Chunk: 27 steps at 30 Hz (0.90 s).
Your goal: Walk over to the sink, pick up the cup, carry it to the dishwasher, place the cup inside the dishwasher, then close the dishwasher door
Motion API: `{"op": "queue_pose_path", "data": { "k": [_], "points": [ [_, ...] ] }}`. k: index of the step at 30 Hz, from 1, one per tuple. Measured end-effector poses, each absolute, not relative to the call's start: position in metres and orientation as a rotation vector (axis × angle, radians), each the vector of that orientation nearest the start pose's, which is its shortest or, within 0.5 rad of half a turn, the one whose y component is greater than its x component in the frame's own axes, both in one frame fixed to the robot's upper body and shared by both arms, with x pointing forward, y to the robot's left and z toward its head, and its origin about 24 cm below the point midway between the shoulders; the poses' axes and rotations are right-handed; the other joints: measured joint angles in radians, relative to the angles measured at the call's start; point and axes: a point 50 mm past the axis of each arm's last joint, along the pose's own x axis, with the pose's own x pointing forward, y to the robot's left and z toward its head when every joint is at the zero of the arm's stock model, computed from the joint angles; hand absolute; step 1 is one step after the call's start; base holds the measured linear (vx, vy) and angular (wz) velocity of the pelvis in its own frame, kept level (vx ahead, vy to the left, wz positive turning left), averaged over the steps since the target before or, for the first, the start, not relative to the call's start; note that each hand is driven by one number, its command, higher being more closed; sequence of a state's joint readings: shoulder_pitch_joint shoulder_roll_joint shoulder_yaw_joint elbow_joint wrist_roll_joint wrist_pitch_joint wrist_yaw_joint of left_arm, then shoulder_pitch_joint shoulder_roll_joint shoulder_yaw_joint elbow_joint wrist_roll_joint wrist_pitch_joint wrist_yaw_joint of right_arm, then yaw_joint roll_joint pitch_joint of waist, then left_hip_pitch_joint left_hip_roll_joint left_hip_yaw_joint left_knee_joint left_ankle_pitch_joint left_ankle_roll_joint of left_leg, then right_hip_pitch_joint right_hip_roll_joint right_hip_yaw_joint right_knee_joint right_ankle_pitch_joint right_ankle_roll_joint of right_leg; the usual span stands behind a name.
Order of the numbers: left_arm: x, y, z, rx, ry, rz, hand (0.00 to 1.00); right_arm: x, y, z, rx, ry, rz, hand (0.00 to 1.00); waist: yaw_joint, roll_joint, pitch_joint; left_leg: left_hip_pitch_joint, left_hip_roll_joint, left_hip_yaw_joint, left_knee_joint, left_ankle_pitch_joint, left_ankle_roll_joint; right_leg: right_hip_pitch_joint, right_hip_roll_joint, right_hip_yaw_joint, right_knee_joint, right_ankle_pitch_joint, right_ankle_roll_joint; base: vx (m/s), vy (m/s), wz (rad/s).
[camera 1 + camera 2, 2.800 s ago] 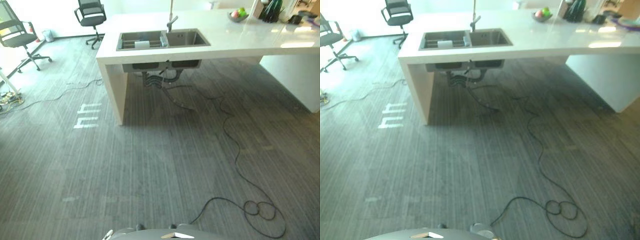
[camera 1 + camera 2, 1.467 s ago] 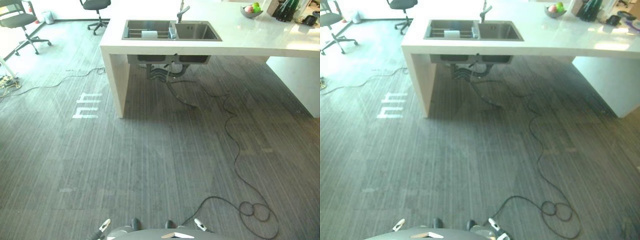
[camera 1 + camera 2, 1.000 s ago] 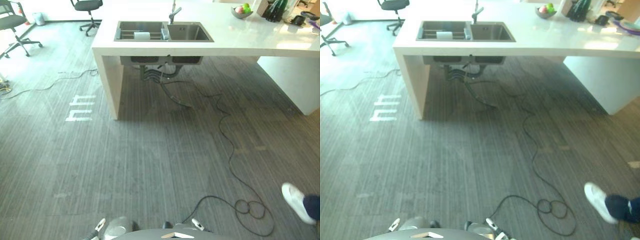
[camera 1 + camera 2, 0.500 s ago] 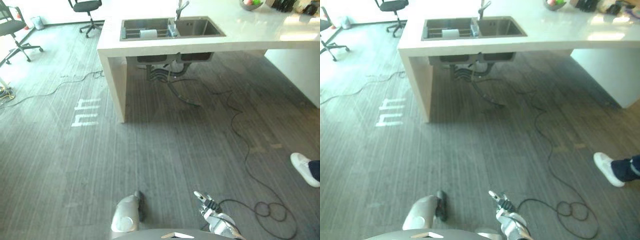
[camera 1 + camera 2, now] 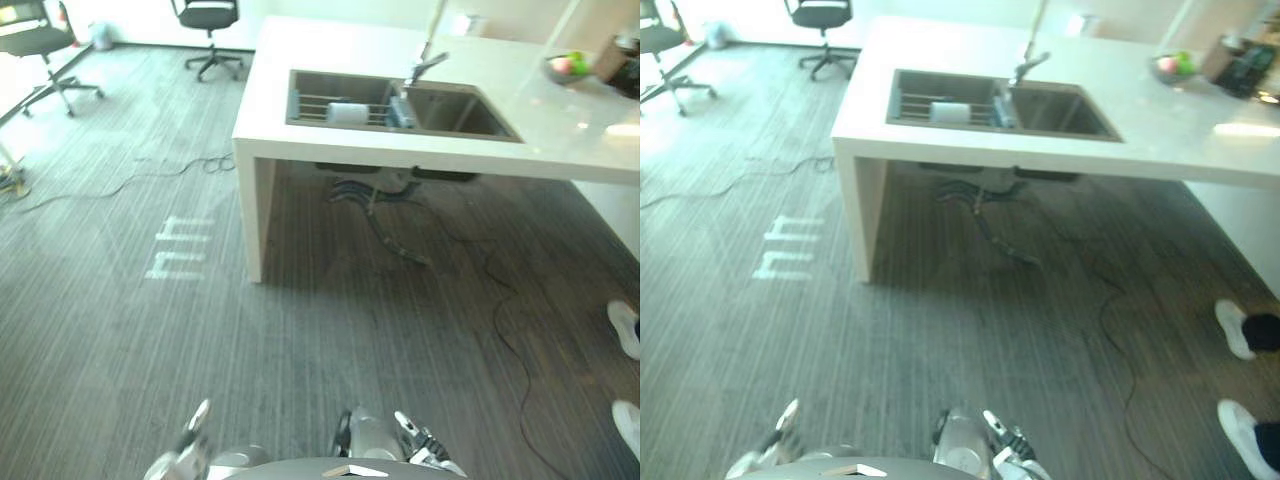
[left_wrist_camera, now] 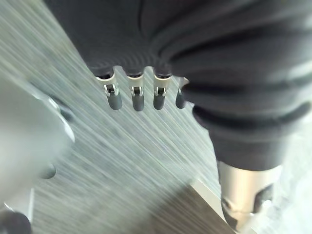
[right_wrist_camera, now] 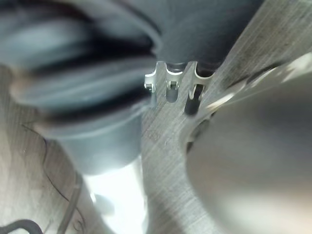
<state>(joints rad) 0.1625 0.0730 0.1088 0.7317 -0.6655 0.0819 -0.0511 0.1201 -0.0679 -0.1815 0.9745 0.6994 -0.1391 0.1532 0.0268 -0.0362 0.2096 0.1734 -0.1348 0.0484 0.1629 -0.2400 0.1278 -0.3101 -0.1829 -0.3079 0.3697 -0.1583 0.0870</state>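
Observation:
A white cup (image 5: 348,112) lies on its side on the rack in the left basin of a steel double sink (image 5: 455,108). The sink is set in a white counter (image 5: 268,100) some way ahead of me, with a tap (image 5: 424,66) behind the basins. My left hand (image 5: 192,432) hangs low at the lower left; in the left wrist view its fingers (image 6: 135,96) are relaxed over the floor and hold nothing. Low at the lower right hangs my right hand (image 5: 424,446), its fingers (image 7: 170,90) loose and empty too.
Grey carpet lies between me and the counter, with a white mark (image 5: 180,260) on it. A person's white shoes (image 5: 626,330) stand at the right edge. Office chairs (image 5: 210,22) are at the far left. A fruit bowl (image 5: 566,68) sits on the counter's right.
The camera has come closer and turned, so the sink and counter look larger. The left hand now shows at the lower left and the right hand has dropped lower. A second shoe shows at the right.

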Motion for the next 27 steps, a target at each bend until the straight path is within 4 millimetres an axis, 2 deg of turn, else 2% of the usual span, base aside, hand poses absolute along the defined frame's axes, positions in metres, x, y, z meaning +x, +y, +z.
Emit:
{"op": "queue_pose_path", "data": {
  "k": [1,2,3,4,5,7,8,9,10,11,12,13,14,15,16,17,20,21,22,23,24,25,26,27],
  "points": [
    [0.132,0.189,-0.13,-0.643,0.807,0.359,0.0,0.112,-0.206,-0.144,0.654,0.722,-0.486,0.0,-0.003,-0.003,-0.002,0.011,0.002,-0.017,-0.007,-0.003,-0.006,-0.026,0.016,0.023,-0.15,0.069,0.016,0.6,-0.116,0.53],
    [0.142,0.184,-0.124,-0.646,0.773,0.326,0.0,0.124,-0.207,-0.136,0.646,0.651,-0.469,0.0,-0.012,-0.008,-0.001,0.023,-0.003,-0.041,-0.014,-0.015,-0.026,-0.074,0.018,0.053,-0.203,0.105,0.026,0.53,-0.135,0.58],
    [0.146,0.183,-0.122,-0.645,0.762,0.308,0.0,0.131,-0.208,-0.131,0.631,0.62,-0.454,0.0,-0.017,-0.006,0.002,0.048,0.002,-0.058,-0.013,-0.037,-0.062,-0.083,0.019,0.053,-0.203,0.131,0.0,0.7,-0.201,0.68],
    [0.145,0.184,-0.121,-0.647,0.76,0.309,0.0,0.128,-0.207,-0.131,0.611,0.635,-0.447,0.0,-0.017,-0.005,0.001,0.093,0.017,-0.085,-0.006,-0.069,-0.113,-0.051,0.035,0.047,-0.2,0.158,-0.046,0.67,-0.24,0.76],
    [0.145,0.187,-0.119,-0.635,0.749,0.316,0.0,0.123,-0.204,-0.134,0.608,0.673,-0.445,0.0,-0.019,-0.012,-0.006,0.132,0.033,-0.126,0.012,-0.101,-0.136,-0.009,0.054,0.068,-0.203,0.222,-0.11,0.69,-0.259,0.79],
    [0.147,0.187,-0.118,-0.624,0.729,0.346,0.0,0.113,-0.208,-0.141,0.628,0.723,-0.486,0.0,-0.02,0.014,-0.018,0.136,0.082,-0.16,0.075,-0.125,-0.141,-0.007,0.074,0.052,-0.13,0.29,-0.128,0.68,-0.289,0.79],
    [0.146,0.187,-0.117,-0.627,0.706,0.406,0.0,0.103,-0.217,-0.146,0.645,0.757,-0.551,0.0,-0.012,0.052,-0.027,0.113,0.128,-0.158,0.158,-0.116,-0.155,0.01,0.1,0.016,-0.092,0.237,-0.138,0.79,-0.346,0.68],
    [0.147,0.19,-0.115,-0.656,0.664,0.487,0.0,0.09,-0.222,-0.151,0.669,0.791,-0.612,0.0,-0.013,0.073,-0.026,0.063,0.155,-0.145,0.302,-0.074,-0.18,0.044,0.12,-0.013,-0.073,0.194,-0.141,0.67,-0.296,0.44],
    [0.148,0.193,-0.113,-0.67,0.636,0.522,0.0,0.083,-0.222,-0.154,0.679,0.814,-0.636,0.0,-0.012,0.078,-0.023,0.034,0.167,-0.127,0.389,-0.031,-0.18,0.072,0.129,-0.024,-0.074,0.172,-0.146,0.62,-0.282,0.39],
    [0.153,0.199,-0.103,-0.664,0.542,0.56,0.0,0.068,-0.22,-0.158,0.708,0.866,-0.664,0.0,-0.011,0.087,-0.017,-0.052,0.212,-0.091,0.601,0.095,-0.198,0.143,0.148,-0.037,-0.102,0.133,-0.154,0.57,-0.267,0.41],
    [0.168,0.203,-0.081,-0.662,0.39,0.553,0.0,0.055,-0.22,-0.161,0.747,0.893,-0.701,0.0,-0.008,0.098,0.0,-0.147,0.27,-0.051,0.824,0.126,-0.195,0.226,0.174,-0.055,-0.127,0.099,-0.16,0.55,-0.258,0.47],
    [0.177,0.204,-0.067,-0.653,0.307,0.539,0.0,0.05,-0.22,-0.162,0.764,0.906,-0.718,0.0,-0.006,0.103,0.013,-0.193,0.294,-0.041,0.917,0.111,-0.191,0.271,0.185,-0.069,-0.143,0.086,-0.164,0.56,-0.298,0.49],
    [0.193,0.205,-0.037,-0.632,0.158,0.515,0.0,0.041,-0.221,-0.164,0.801,0.934,-0.752,0.0,0.001,0.102,0.026,-0.283,0.313,-0.025,1.031,0.075,-0.179,0.342,0.192,-0.092,-0.166,0.06,-0.168,0.35,-0.199,0.31],
    [0.199,0.207,-0.022,-0.627,0.088,0.51,0.0,0.038,-0.22,-0.165,0.82,0.951,-0.766,0.0,0.003,0.098,0.028,-0.32,0.312,-0.014,1.045,0.059,-0.174,0.369,0.192,-0.095,-0.182,0.053,-0.167,0.36,-0.221,0.11],
    [0.207,0.211,0.008,-0.628,-0.049,0.497,0.0,0.032,-0.22,-0.166,0.865,0.963,-0.803,0.0,0.015,0.088,0.03,-0.379,0.295,0.022,0.982,0.034,-0.179,0.416,0.19,-0.088,-0.222,0.048,-0.164,0.25,-0.139,-0.19],
    [0.21,0.212,0.03,-0.618,-0.143,0.484,0.0,0.031,-0.223,-0.166,0.905,0.953,-0.835,0.0,0.027,0.091,0.031,-0.409,0.282,0.043,0.902,0.011,-0.189,0.446,0.19,-0.082,-0.252,0.051,-0.157,0.38,-0.162,-0.34],
    [0.205,0.21,0.095,-0.579,-0.423,0.418,0.0,0.028,-0.229,-0.165,0.939,0.975,-0.844,0.0,0.044,0.122,0.021,-0.407,0.234,0.082,0.573,-0.009,-0.199,0.508,0.187,-0.03,-0.296,0.046,-0.126,0.41,0.008,-0.55],
    [0.201,0.204,0.123,-0.578,-0.55,0.369,0.0,0.028,-0.228,-0.165,0.937,0.992,-0.828,0.0,0.054,0.137,0.012,-0.386,0.221,0.084,0.418,0.03,-0.189,0.514,0.187,0.0,-0.294,0.034,-0.108,0.33,0.108,-0.63],
    [0.2,0.203,0.128,-0.581,-0.57,0.36,0.0,0.029,-0.228,-0.165,0.934,0.991,-0.825,0.0,0.055,0.139,0.01,-0.381,0.219,0.084,0.388,0.047,-0.187,0.515,0.189,0.004,-0.294,0.031,-0.104,0.32,0.132,-0.59],
    [0.198,0.2,0.14,-0.588,-0.632,0.322,0.0,0.028,-0.232,-0.163,0.922,0.978,-0.826,0.0,0.051,0.16,-0.004,-0.354,0.22,0.082,0.286,0.16,-0.157,0.524,0.201,0.022,-0.289,0.014,-0.084,0.31,0.142,-0.38],
    [0.198,0.2,0.148,-0.577,-0.684,0.29,0.0,0.028,-0.23,-0.163,0.924,0.975,-0.825,0.0,0.044,0.148,-0.024,-0.308,0.211,0.092,0.228,0.105,-0.122,0.521,0.188,0.039,-0.267,-0.02,-0.071,0.31,0.146,-0.34],
    [0.198,0.2,0.15,-0.575,-0.693,0.285,0.0,0.028,-0.228,-0.164,0.927,0.978,-0.82,0.0,0.043,0.141,-0.029,-0.303,0.205,0.095,0.215,0.105,-0.122,0.518,0.181,0.044,-0.259,-0.027,-0.067,0.28,0.134,-0.28],
    [0.199,0.199,0.156,-0.572,-0.729,0.263,0.0,0.029,-0.22,-0.165,0.947,0.984,-0.814,0.0,0.042,0.112,-0.035,-0.278,0.191,0.118,0.181,0.107,-0.118,0.509,0.156,0.054,-0.228,-0.045,-0.06,0.24,0.098,-0.26],
    [0.198,0.199,0.163,-0.561,-0.762,0.242,0.0,0.029,-0.214,-0.166,0.971,0.986,-0.815,0.0,0.044,0.071,-0.047,-0.26,0.18,0.133,0.159,0.106,-0.117,0.497,0.139,0.055,-0.204,-0.06,-0.055,0.22,0.072,-0.3]
  ]
}}
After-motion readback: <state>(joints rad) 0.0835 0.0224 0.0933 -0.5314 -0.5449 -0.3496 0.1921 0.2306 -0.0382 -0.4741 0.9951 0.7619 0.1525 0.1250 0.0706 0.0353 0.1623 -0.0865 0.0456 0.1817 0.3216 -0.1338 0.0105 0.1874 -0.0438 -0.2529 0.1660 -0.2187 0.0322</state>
